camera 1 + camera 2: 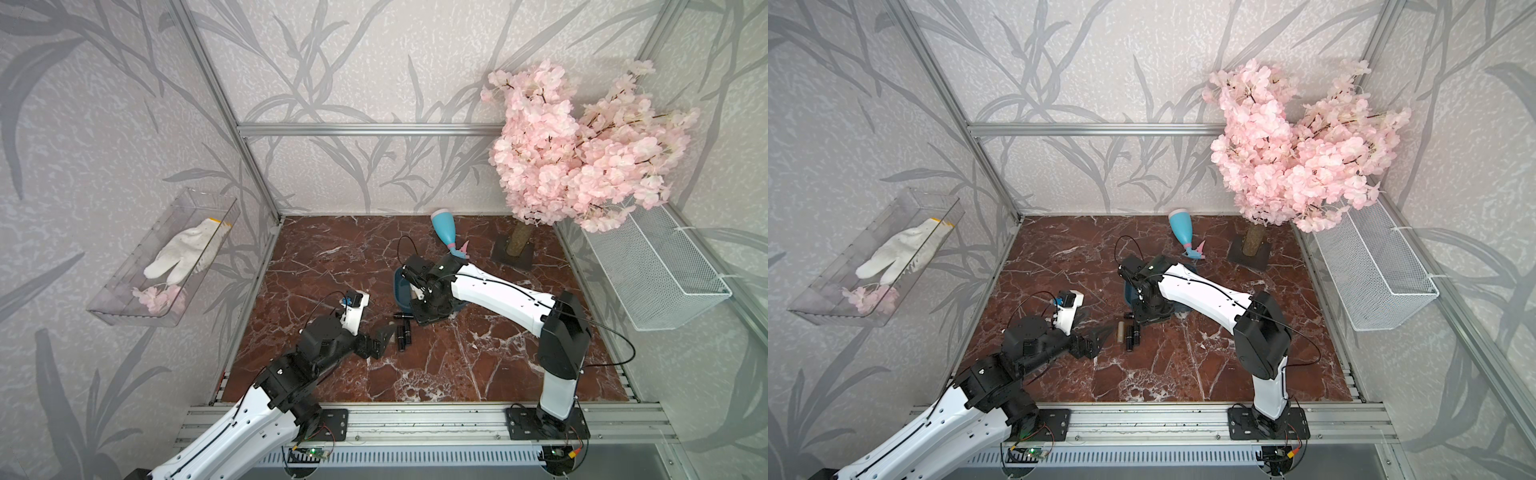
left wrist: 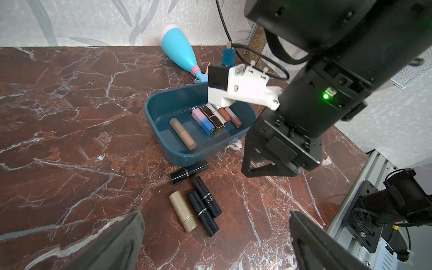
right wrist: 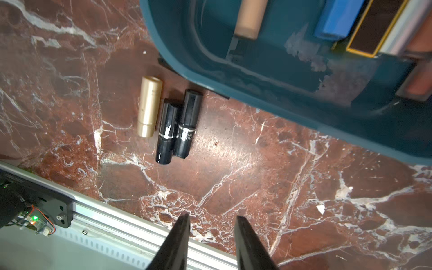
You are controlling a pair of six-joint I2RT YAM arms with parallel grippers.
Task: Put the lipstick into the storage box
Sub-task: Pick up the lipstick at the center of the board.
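Light: bright, even, diffuse; shadows soft.
Glare: sheen on marble tabletop.
Blur: storage box smeared, right wrist view.
Edges: wide-angle bowing, both top views.

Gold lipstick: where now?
In the left wrist view, Gold lipstick lies on the table just in front of the storage box, beside two black lipsticks, on their left-arm side.

Both arms, left arm and right arm, are clad in white shells with black joint housings. A thin black cable is run along each. A white camera mount, fixed with silver screws, is noted beside a green indicator light. The right gripper is fitted with black tapered fingers. Black bolted base plates are recorded.
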